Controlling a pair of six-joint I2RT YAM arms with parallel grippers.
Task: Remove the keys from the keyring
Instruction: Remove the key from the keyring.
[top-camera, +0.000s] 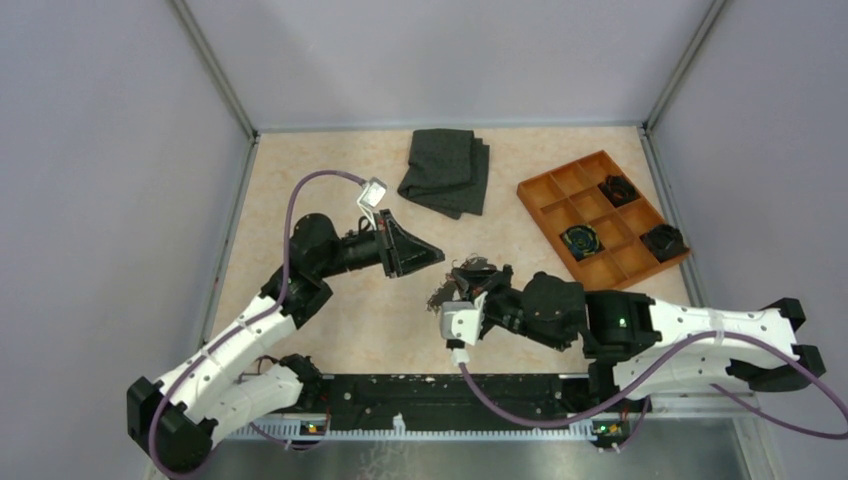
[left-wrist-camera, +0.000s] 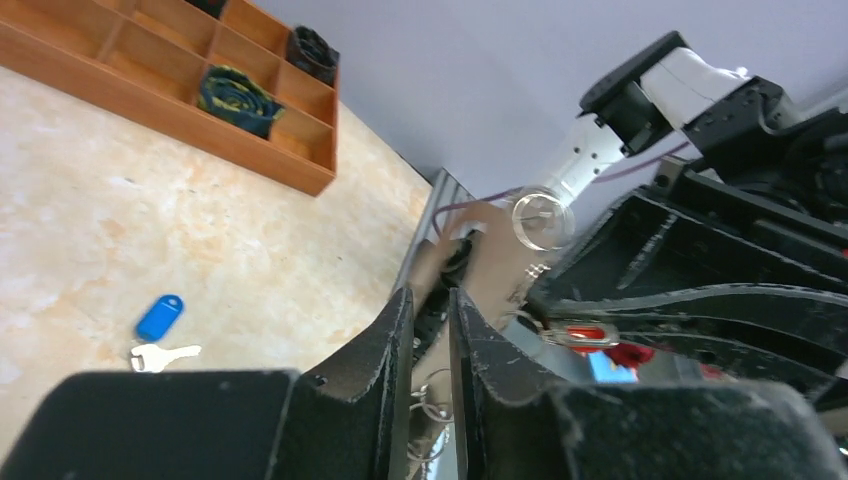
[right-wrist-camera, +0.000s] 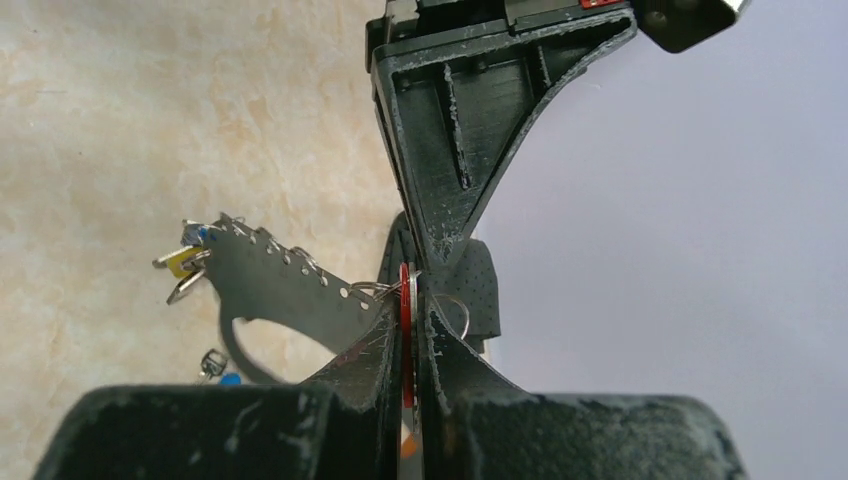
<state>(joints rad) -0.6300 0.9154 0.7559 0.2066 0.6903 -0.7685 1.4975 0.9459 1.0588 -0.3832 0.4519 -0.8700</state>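
One red key (right-wrist-camera: 405, 340) sits pinched in right claw (right-wrist-camera: 411, 290); left claw (left-wrist-camera: 428, 297) narrowly parted.

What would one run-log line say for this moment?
left jaws: slightly open | right jaws: shut on red key | keyring: at right jaws | blue key: on table

Robot lab cell: plain grey walls (top-camera: 100, 150), aluminium frame posts (top-camera: 213, 68), beige tabletop (top-camera: 330, 170), two arms (top-camera: 230, 340) bolted to a black rail (top-camera: 450, 395).

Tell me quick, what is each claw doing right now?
Left gripper: open a crack, nothing visibly held.
Right gripper: shut on the red key.
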